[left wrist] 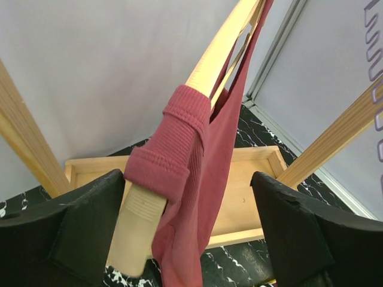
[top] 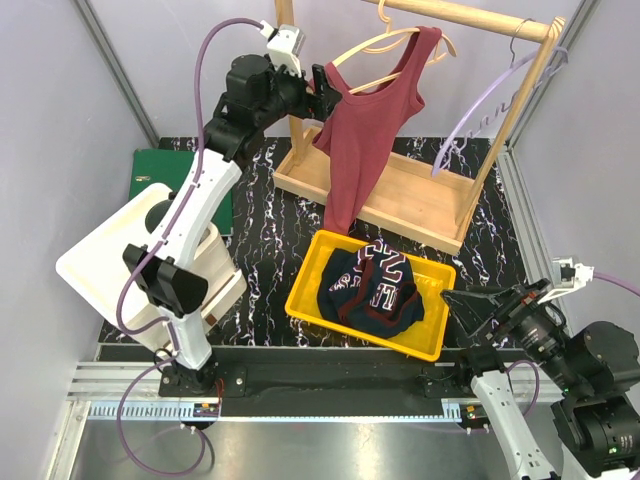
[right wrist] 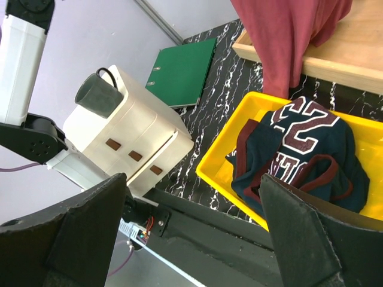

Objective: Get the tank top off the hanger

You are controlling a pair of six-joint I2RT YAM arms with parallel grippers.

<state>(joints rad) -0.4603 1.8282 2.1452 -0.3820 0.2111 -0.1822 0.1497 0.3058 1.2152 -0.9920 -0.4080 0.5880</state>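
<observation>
Tank top (top: 368, 130): red, on the wooden hanger (top: 372, 42), which hangs from the rack rail (top: 470, 18) at 12 o'clock of the table. Both straps are on the hanger. The hem hangs down close to the 11 o'clock corner of the yellow bin (top: 306, 278).

Left gripper (top: 322, 88): up at 9 o'clock of the tank top, level with the near strap. In the wrist view the jaws are spread wide, and the strap (left wrist: 173, 149) and hanger tip (left wrist: 136, 230) sit between the fingers (left wrist: 78, 221). Neither finger touches cloth or wood, so nothing is pinched.

Right gripper (top: 478, 303): raised, at 4 o'clock of the bin. Jaws are spread and hold nothing.

The bin holds a crumpled navy jersey (top: 375, 285). A purple hanger (top: 490, 100) hangs on the rail at 2 o'clock. A white drawer unit (top: 100, 260) stands at 8 o'clock with a grey mug (right wrist: 96, 95) on top. A green folder (top: 160, 165) lies at 10 o'clock.
</observation>
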